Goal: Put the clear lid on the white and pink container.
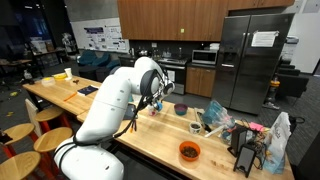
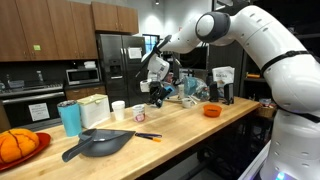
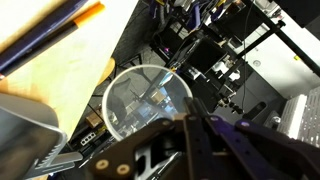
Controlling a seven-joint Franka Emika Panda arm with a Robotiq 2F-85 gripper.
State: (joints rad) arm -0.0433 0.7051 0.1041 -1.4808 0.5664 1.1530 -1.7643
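In the wrist view my gripper [image 3: 190,122] is shut on the rim of the clear round lid [image 3: 148,100] and holds it up in the air, with the wooden counter [image 3: 60,75] seen past it. In both exterior views the gripper [image 1: 157,100] [image 2: 156,85] hangs above the counter, to one side of the dark purple bowl [image 2: 157,100] [image 1: 181,108]. The small white and pink container [image 2: 140,115] stands on the counter, a little nearer the camera than the gripper. An orange bowl [image 2: 211,110] [image 1: 189,151] sits further along the counter.
A dark pan [image 2: 100,143], a blue cup [image 2: 70,117], a white cup [image 2: 118,108] and a red plate with an orange pumpkin [image 2: 18,147] stand at one end of the counter. Bags and clutter [image 1: 250,135] crowd the opposite end. A pencil [image 2: 148,136] lies near the front edge.
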